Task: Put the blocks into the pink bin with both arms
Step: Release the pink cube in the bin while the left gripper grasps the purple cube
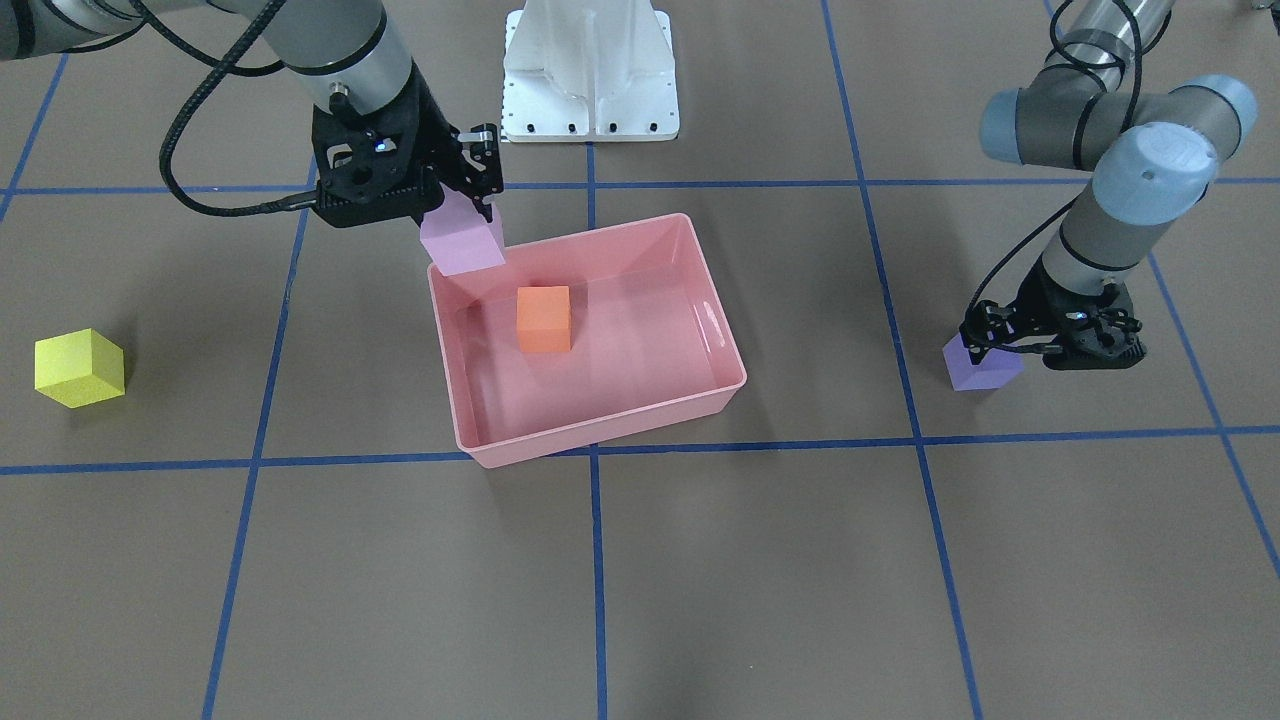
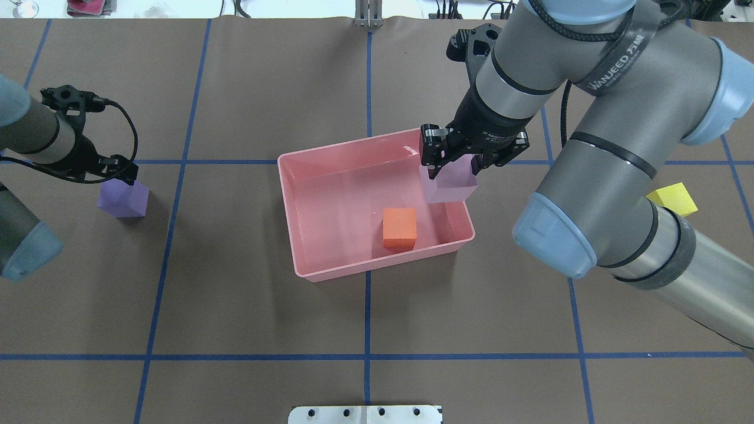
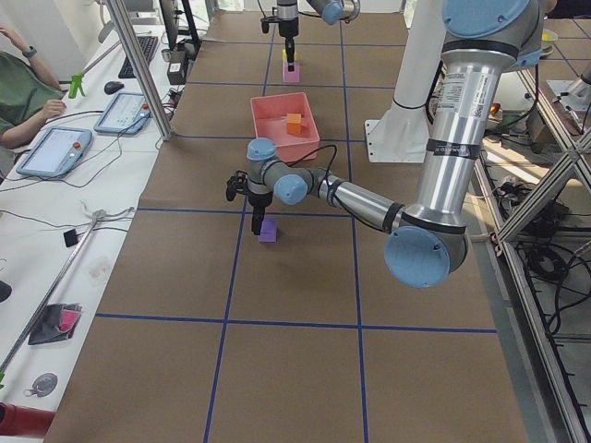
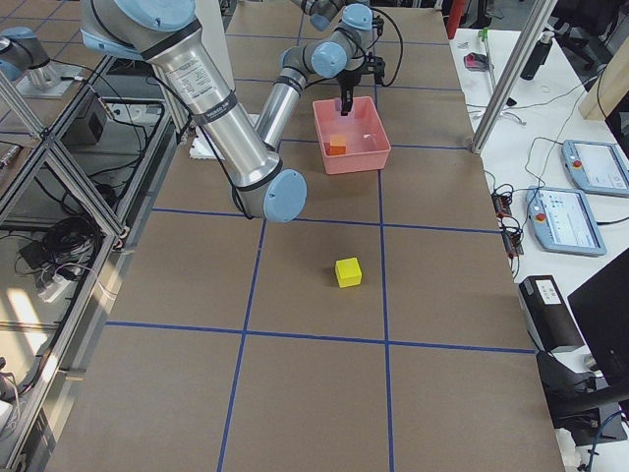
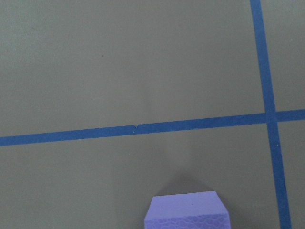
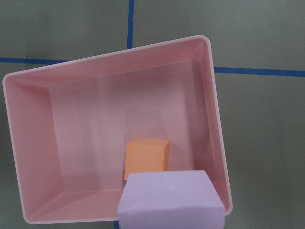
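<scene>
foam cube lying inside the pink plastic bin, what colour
Orange cube; overhead exterior view shows it best.

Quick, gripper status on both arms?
Left gripper: at the purple block, open or closed cannot be told.
Right gripper: closed, holding the lilac block above the edge of the pink bin.

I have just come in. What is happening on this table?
A two-armed robot is loading blocks into the pink bin. The right gripper holds the lilac block over a corner of the bin; the orange block lies inside. The left gripper is at the purple block on the table, grip unclear. The yellow block sits apart, untouched.
</scene>
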You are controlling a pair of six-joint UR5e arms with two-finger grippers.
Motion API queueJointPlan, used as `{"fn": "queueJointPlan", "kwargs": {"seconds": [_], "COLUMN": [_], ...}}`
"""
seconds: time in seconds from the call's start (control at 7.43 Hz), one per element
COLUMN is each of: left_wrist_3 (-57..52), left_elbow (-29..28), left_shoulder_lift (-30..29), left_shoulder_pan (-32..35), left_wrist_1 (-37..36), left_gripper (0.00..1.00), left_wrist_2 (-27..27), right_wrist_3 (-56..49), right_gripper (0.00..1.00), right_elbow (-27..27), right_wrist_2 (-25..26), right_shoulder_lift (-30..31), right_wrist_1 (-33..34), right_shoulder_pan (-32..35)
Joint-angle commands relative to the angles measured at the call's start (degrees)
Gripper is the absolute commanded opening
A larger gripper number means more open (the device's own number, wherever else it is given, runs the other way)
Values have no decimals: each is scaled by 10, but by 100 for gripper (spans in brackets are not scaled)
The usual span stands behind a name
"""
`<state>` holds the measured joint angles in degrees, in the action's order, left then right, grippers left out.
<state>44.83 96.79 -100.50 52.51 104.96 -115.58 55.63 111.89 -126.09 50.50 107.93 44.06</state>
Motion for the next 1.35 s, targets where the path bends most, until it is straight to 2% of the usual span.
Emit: {"fn": "queueJointPlan", "kwargs": {"seconds": [0.0,0.27,1.21], "left_wrist_3": [3,21,67], "left_elbow": [-19,-26,-22], "left_shoulder_lift": [-1,-1,-2], "left_shoulder_pan": [-1,-1,-2], "left_wrist_1": [17,45,46], "left_gripper": [100,100,100], "left_wrist_2": [-1,-2,-14], "right_wrist_3": [0,0,0], "right_gripper": [0,0,0], "right_elbow": [1,2,6], "right_wrist_2": [4,4,5], "right_shoulder_lift": [-1,-1,6], "right_wrist_1": [0,0,1], "right_shoulder_pan": [-3,-2,-2]}}
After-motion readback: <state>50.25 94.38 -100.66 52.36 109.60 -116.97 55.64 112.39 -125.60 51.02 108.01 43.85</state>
